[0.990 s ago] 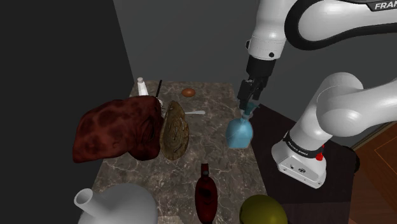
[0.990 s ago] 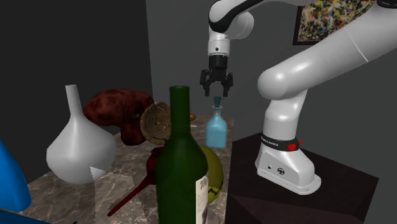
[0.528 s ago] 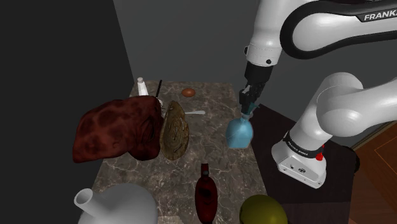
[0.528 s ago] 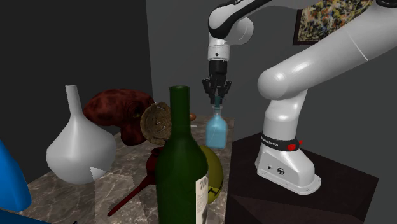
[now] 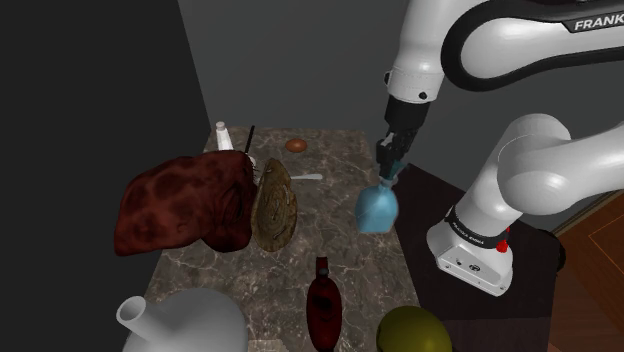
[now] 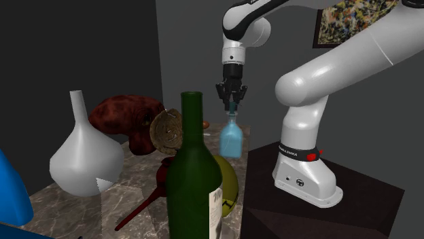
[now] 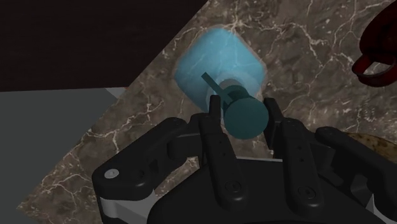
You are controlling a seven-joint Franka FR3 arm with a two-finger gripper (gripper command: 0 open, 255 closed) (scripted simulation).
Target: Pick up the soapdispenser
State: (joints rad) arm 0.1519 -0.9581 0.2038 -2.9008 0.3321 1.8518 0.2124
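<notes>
The gripper (image 7: 243, 117) pinches the pump top of the blue soap dispenser (image 5: 376, 210), centre-right of the shoulder view at the marble table (image 5: 330, 222) edge. Grasp looks made; next comes a steady, straight lift.

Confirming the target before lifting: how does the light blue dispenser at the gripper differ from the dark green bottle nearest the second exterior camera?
The soap dispenser is pale blue; the green bottle is dark green with a label. The soap dispenser ends in a teal pump head, clasped by the gripper; the green bottle has a plain neck and nothing touches it. Both are upright, narrow-necked bottles.
</notes>
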